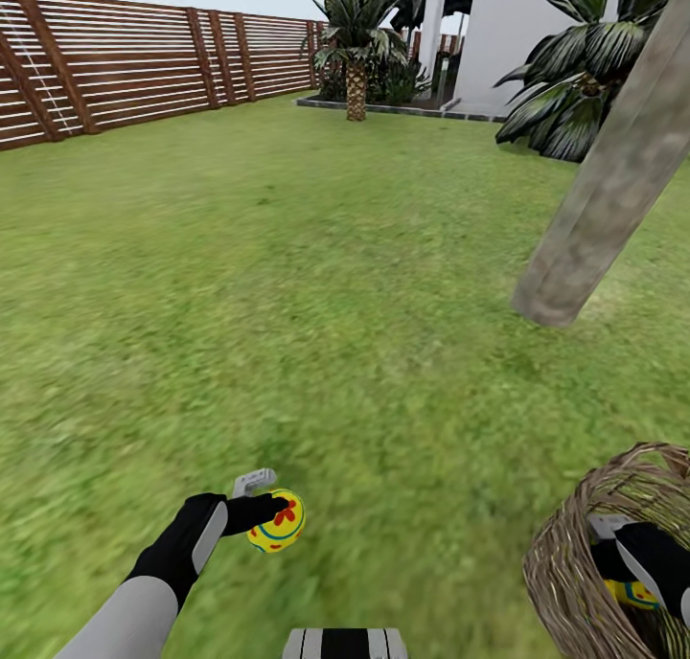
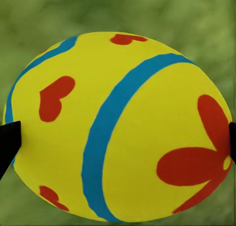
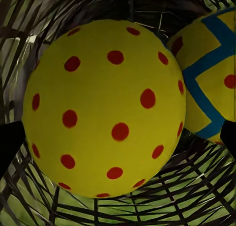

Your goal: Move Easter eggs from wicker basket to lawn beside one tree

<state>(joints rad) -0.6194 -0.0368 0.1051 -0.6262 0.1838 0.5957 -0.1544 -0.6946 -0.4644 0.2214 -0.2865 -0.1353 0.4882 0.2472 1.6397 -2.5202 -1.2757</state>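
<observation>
A flower-marked egg (image 2: 118,127) was pinched between the left gripper's (image 1: 271,511) fingers, held over the lawn (image 1: 316,285). The right gripper (image 1: 628,554) was sunk inside the wicker basket (image 1: 561,563), a dotted egg (image 3: 105,108) sat between its fingers; contact couldn't really be told. A zigzag egg (image 3: 211,73) was touching it.

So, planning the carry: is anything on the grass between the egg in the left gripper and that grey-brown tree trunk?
Nothing visible. The yellow egg with blue stripes in the left gripper faces open green lawn up to the trunk; the brown wicker basket sits off to the right.
</observation>
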